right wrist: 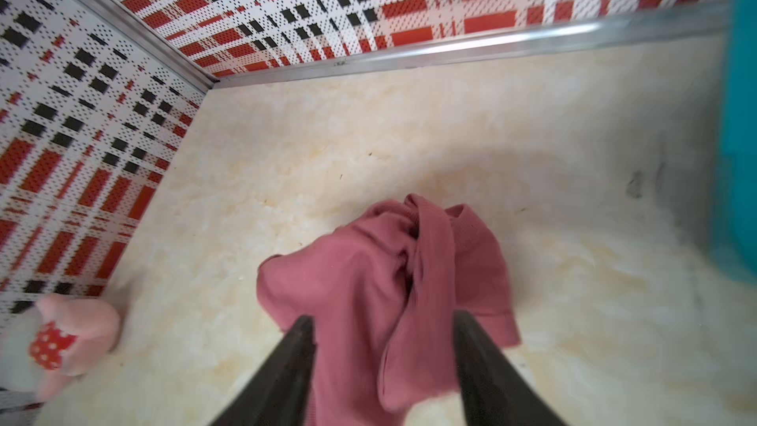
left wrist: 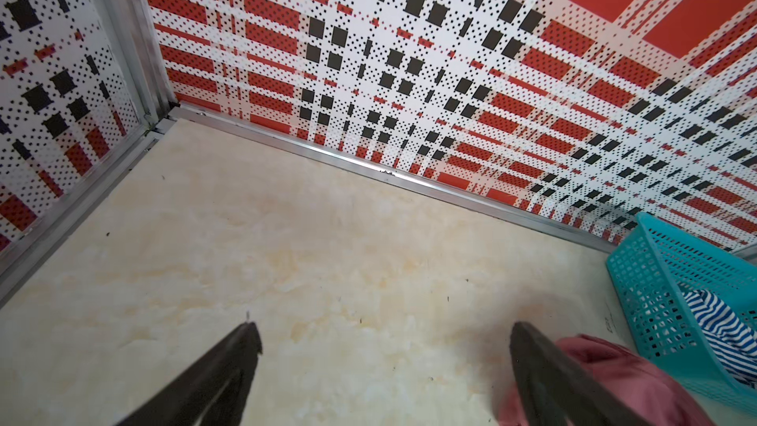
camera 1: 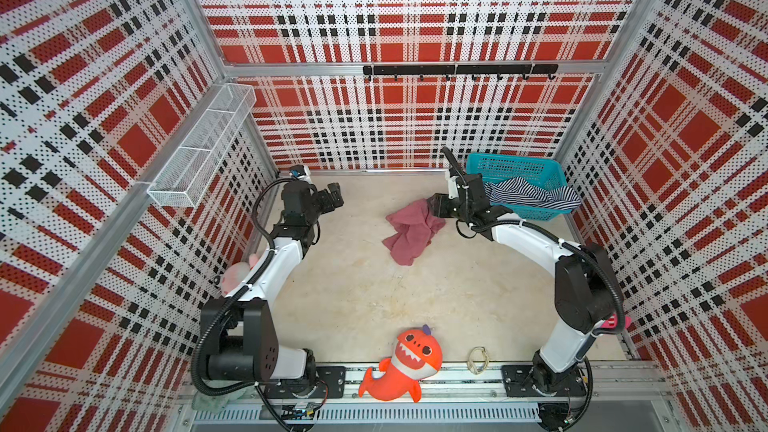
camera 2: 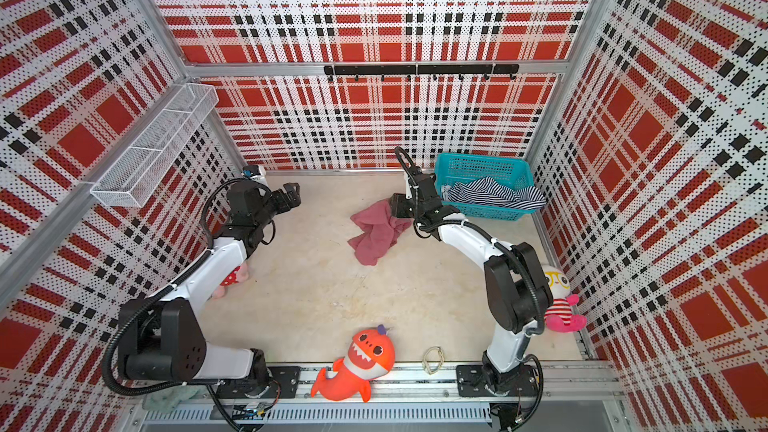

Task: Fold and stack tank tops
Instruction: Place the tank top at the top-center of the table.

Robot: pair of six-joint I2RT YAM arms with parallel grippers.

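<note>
the maroon tank top (camera 1: pixel 411 230) is lying crumpled on the table (camera 1: pixel 365 305), over toward the right arm's side, with one bunched end rising to the right gripper (right wrist: pixel 383 321). in the right wrist view the jaws are standing apart with that bunch sitting between them, so the claw is looking open and not clamping. whether cloth is brushing a finger i cannot tell. the left gripper (left wrist: pixel 385 325) is hanging wide open over bare table near the far corner on its own side, holding nothing. the striped tank top (camera 1: pixel 532 195) is spilling over the near rim of the teal basket (camera 1: pixel 515 160), just beside the right arm

the main risk is sitting in that heap: the maroon cloth is twisted and doubled over itself, so a pinch taken now is likely catching two layers or a strap rather than a clean hem, and the fold is then coming out lopsided. if the right claw is lifting away while a fold is snagging on a finger, the top is getting dragged toward the basket. the right wrist is also working close to the basket wall and the hanging stripes, so a wide swing is risking a nudge to the basket or a hook on the wrong top. the left arm is standing well apart from the cloth, so a one-handed spread is likely bunching it further
</note>
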